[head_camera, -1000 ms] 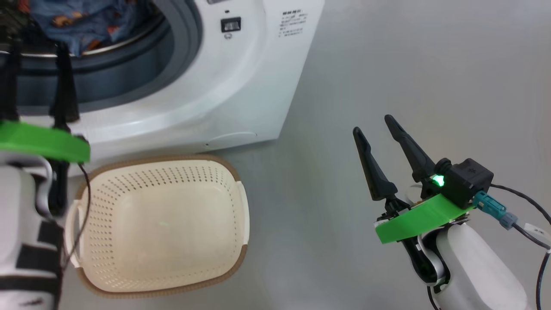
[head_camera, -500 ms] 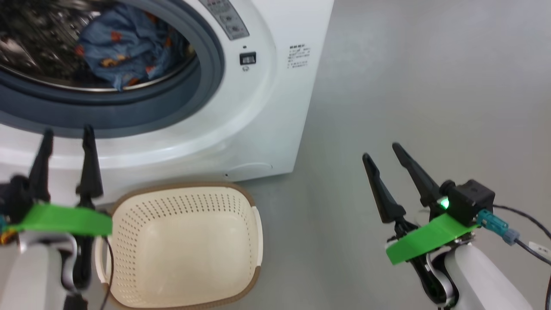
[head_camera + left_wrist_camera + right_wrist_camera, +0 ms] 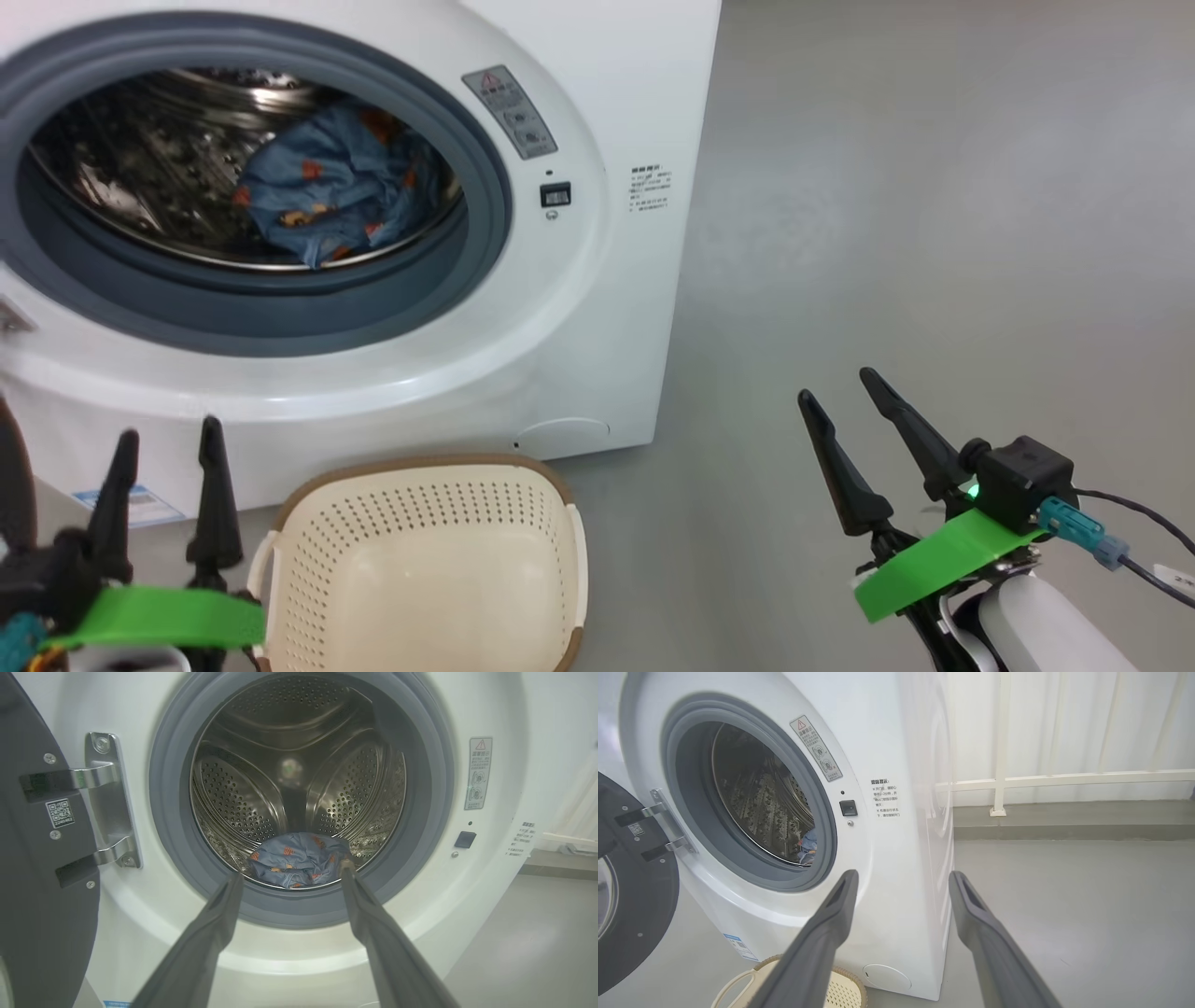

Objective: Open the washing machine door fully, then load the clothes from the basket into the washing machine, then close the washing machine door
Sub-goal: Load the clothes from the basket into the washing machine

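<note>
To the left of the washing machine (image 3: pixel 579 308), the washing machine door (image 3: pixel 42 858) stood swung wide on its steel hinge (image 3: pixel 110 802), dark inner face turned toward the opening; the hinge ran upright just beside the grey rubber ring (image 3: pixel 280 322), and the door's free edge lay further left, cut off by the left wrist view's border; the clothes (image 3: pixel 327 201), blue with orange figures, lay bunched at the bottom of the perforated steel drum (image 3: pixel 289 742), and the basket (image 3: pixel 420 464) sat on the floor just before the machine with nothing in it; loading therefore looked done, and closing the door looked like the step left; the left gripper (image 3: pixel 168 431) hung low in front of the machine, left of the basket, fingers spread and holding nothing, aimed straight into the drum; the right gripper (image 3: pixel 836 385), likewise spread and unladen, hovered over bare floor well apart to the machine's right; the left arm was plainly the nearer to the door, which would probably need catching from its far left side and sweeping rightward toward the ring.
</note>
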### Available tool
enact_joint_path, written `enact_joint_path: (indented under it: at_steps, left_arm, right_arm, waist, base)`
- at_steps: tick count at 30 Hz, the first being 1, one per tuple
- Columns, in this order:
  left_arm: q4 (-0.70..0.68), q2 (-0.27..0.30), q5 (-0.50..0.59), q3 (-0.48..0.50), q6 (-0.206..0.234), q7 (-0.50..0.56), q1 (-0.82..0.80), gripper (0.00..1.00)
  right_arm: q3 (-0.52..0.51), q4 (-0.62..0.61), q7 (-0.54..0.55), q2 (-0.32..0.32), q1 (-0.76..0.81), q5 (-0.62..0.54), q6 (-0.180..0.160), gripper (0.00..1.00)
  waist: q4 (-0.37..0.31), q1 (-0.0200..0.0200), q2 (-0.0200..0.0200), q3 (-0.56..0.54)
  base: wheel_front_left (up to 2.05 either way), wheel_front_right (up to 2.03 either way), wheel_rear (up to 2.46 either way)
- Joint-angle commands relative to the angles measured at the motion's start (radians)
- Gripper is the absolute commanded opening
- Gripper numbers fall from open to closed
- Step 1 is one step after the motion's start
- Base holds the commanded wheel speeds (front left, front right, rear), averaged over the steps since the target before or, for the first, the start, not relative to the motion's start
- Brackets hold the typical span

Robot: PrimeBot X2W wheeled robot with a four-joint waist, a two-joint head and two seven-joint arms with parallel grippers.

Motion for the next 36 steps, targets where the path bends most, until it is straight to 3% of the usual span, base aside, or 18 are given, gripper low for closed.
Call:
enact_joint_path:
  at_steps: [1, 21, 36]
  left_arm:
    - [-0.043, 0.008, 0.009, 0.042, -0.001, -0.005, 0.007, 1.00]
    - [-0.104, -0.062, 0.033, 0.076, -0.002, -0.005, 0.137, 1.00]
    - [-0.101, -0.068, 0.039, 0.067, -0.002, -0.005, 0.141, 1.00]
  right_arm:
    - [0.011, -0.021, -0.008, -0.016, 0.009, 0.015, 0.007, 1.00]
    - [-0.019, -0.033, -0.008, -0.034, 0.051, 0.022, 0.007, 1.00]
    - [-0.025, -0.036, -0.008, -0.041, 0.058, 0.022, 0.007, 1.00]
  waist:
    - [0.007, 0.0001, 0.0000, -0.023]
    - [0.025, 0.0001, 0.0000, -0.076]
    - [0.038, 0.0001, 0.0000, -0.088]
  base:
    - [0.00, 0.00, 0.00]
    - [0.00, 0.00, 0.00]
    - [0.00, 0.00, 0.00]
